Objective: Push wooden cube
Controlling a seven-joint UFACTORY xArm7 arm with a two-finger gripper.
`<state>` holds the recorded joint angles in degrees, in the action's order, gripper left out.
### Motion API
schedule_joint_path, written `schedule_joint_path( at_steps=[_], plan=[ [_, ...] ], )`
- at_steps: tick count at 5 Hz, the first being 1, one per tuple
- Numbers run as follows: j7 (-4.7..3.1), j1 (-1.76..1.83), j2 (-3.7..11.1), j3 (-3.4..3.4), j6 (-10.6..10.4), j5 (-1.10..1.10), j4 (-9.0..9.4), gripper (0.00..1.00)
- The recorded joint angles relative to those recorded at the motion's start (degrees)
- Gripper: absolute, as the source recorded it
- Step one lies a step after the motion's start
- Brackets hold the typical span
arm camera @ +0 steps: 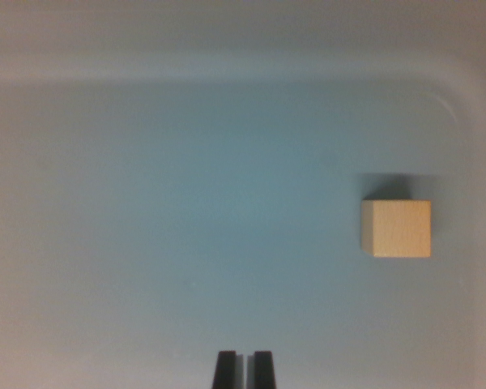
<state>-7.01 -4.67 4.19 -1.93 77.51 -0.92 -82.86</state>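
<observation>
Nearly closed, empty black gripper fingertips (245,369) sit well apart from the light, rigid pale wooden cube (396,228), best pushed flat-faced.

A pale blue-grey, smooth tray-like surface (186,203) fills the view, bounded by a raised off-white rim (227,69) curving round at the upper right; soft, diffuse light.
</observation>
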Motion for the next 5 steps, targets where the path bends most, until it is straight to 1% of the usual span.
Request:
schedule_joint_path(
  at_steps=[1,2,3,4,5],
  plan=[
    [-1.22,-0.40,1.28,-0.59,-2.33,-0.25,1.41,0.00],
    [-1.22,-0.40,1.28,-0.59,-2.33,-0.25,1.41,0.00],
    [-2.56,-0.84,2.69,-1.23,-4.90,-0.53,2.96,0.00],
    [-2.56,-0.84,2.69,-1.23,-4.90,-0.53,2.96,0.00],
    [-3.95,-1.30,4.15,-1.90,-7.56,-0.82,4.57,0.00]
  ],
)
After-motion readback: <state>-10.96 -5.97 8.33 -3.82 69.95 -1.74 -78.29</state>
